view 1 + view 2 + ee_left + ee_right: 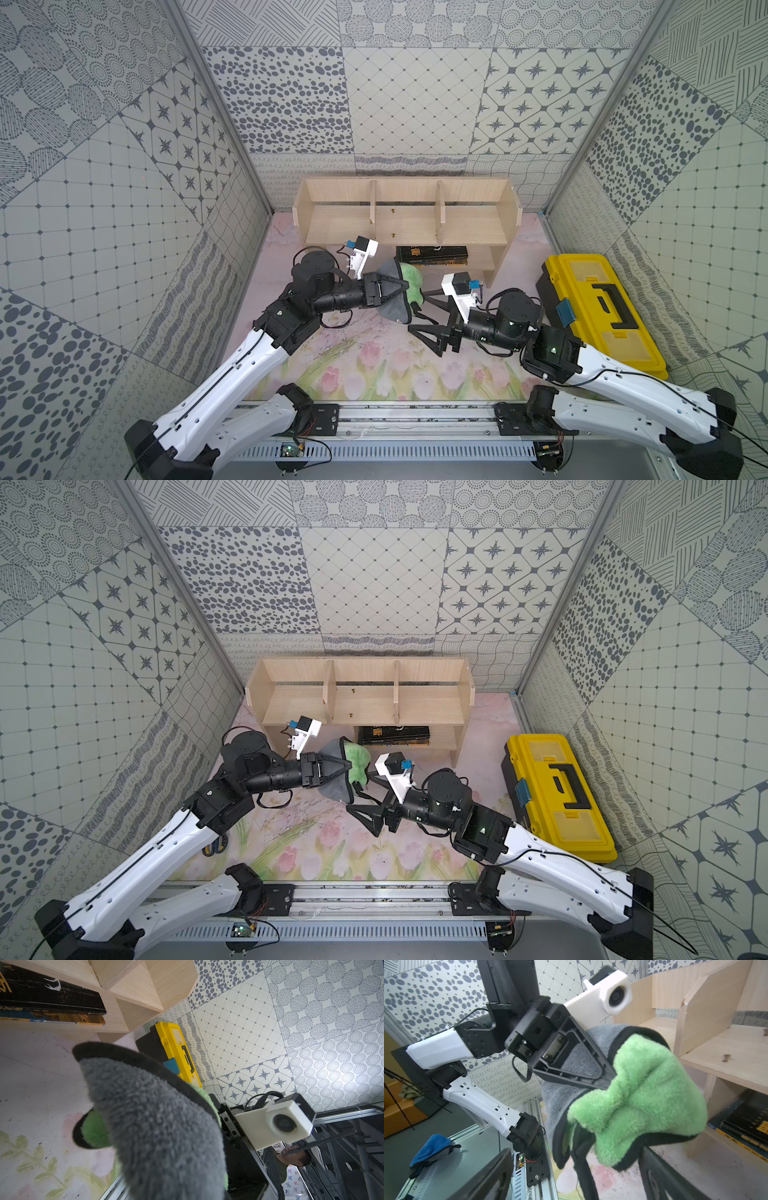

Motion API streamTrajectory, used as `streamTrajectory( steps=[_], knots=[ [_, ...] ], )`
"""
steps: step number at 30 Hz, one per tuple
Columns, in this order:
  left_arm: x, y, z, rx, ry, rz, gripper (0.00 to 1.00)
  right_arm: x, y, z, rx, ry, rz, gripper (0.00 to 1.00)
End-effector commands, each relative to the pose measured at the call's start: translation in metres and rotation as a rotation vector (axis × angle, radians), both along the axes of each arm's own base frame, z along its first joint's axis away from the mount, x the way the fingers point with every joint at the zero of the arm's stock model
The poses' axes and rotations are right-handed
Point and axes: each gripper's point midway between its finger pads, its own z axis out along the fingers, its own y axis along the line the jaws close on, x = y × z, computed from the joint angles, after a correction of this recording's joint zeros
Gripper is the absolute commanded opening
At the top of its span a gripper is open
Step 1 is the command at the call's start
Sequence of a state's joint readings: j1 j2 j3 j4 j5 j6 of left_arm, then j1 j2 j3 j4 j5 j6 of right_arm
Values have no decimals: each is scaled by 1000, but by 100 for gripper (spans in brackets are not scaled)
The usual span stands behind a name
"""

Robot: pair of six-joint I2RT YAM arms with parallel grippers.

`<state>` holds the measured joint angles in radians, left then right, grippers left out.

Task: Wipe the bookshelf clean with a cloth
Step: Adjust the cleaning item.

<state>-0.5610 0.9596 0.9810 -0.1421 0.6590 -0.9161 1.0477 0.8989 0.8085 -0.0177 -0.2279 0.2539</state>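
Note:
The pale wood bookshelf [473, 226] [432, 706] stands against the back wall, also in the right wrist view [724, 1047]. The cloth [411, 284] [358, 762] [155, 1126] [643, 1095], grey on one side and green on the other, hangs above the mat in front of the shelf's lower part. My left gripper [403, 287] [348, 766] [604, 1082] is shut on it; in the left wrist view the cloth hides the fingers. My right gripper [417, 312] [358, 791] [576, 1150] stands wide open beside the cloth, whose dark hanging corner dangles between the fingers.
A black book [432, 254] [392, 734] [52, 995] lies on the short lower shelf. A yellow and black toolbox [598, 307] [557, 796] [176, 1047] sits at the right. Small brown bits [392, 211] [725, 1057] lie in the middle compartment. Patterned walls close three sides.

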Motion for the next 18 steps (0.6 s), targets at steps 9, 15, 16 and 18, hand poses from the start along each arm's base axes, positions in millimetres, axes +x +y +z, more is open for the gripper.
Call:
streamTrajectory(
  steps=[9, 15, 16, 18],
  knots=[
    [-26, 0, 7, 15, -76, -138, 0, 42, -5, 18, -48, -104, -231, 97],
    [-32, -1, 3, 26, -79, -182, 0, 52, -5, 20, -188, -181, -306, 97],
    [-33, -1, 2, 32, -78, -189, 0, 53, -4, 22, -203, -194, -314, 97],
    [-34, -1, -2, 41, -76, -198, 0, 50, 2, 26, -212, -216, -284, 97]
  ],
)
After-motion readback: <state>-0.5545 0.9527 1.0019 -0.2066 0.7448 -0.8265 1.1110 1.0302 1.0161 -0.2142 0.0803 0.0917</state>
